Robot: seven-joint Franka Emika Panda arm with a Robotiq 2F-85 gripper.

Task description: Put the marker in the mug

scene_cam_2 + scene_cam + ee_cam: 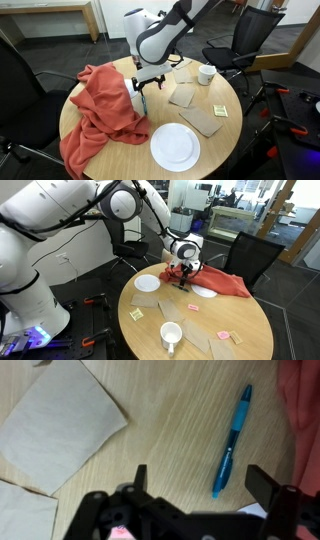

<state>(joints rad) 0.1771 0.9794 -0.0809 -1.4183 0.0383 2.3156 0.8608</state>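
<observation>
Wood-grain tabletop [150,420] fills the wrist view, and on it we see the marker [232,440], a slim blue-bodied stick lying flat. Its lower tip sits between the two fingers [141,478], closer to the one on the picture's right. The rest of it runs up and away from the fingertips at a slight slant. The gripper [198,472] is spread wide w/ nothing in its grasp; we see bare wood in the gap, and neither pad touches the marker.

In both exterior views the arm [60,215] rises from its base, arcs over w/ the elbow held high, and bends at the wrist so the gripper [183,273] points about straight down, low over the table (we can't tell from these views if the tips touch the wood). In an exterior view the marker [141,103] shows only as a small blue sliver just under the gripper [140,88].

Beside the fingers, on the marker's side, lies the red cloth [100,110], its edge just past the marker in the wrist view. On the opp. side of the fingers lies a tan paper [60,430]. The mug [171,335] stands upright, well apart from the fingers across the table, w/ more paper pieces in between. The plate [175,146] also lies apart from the fingers.
</observation>
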